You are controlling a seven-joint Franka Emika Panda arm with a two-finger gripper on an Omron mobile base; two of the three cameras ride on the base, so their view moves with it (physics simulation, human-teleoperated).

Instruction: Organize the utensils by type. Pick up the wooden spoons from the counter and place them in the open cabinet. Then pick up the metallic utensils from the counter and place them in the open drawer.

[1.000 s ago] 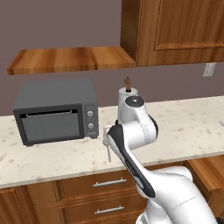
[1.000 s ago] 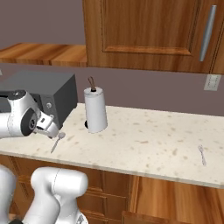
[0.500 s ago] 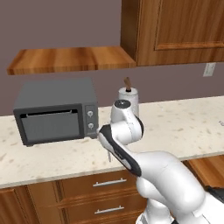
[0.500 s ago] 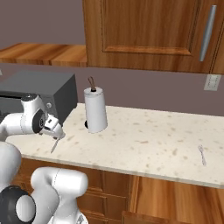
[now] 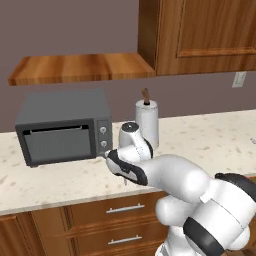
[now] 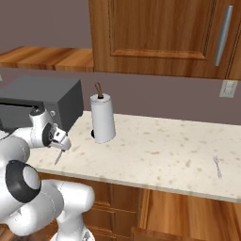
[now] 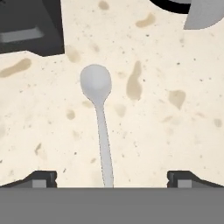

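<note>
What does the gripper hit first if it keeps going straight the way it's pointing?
Most likely the silver spoon lying on the counter: its handle sits between the open gripper fingertips. Exact depth is unclear.

The speckled beige counter (image 6: pixel 155 150) carries a dark microwave (image 5: pixel 65 127) at about nine o'clock, with a white paper-towel roll (image 6: pixel 102 118) standing just beside it toward the back wall. A small silver spoon (image 7: pixel 99 118) lies flat on the stone near the front edge, close to the microwave's corner. Well apart, out at three o'clock, a small metal fork (image 6: pixel 217 166) lies flat too.
</note>
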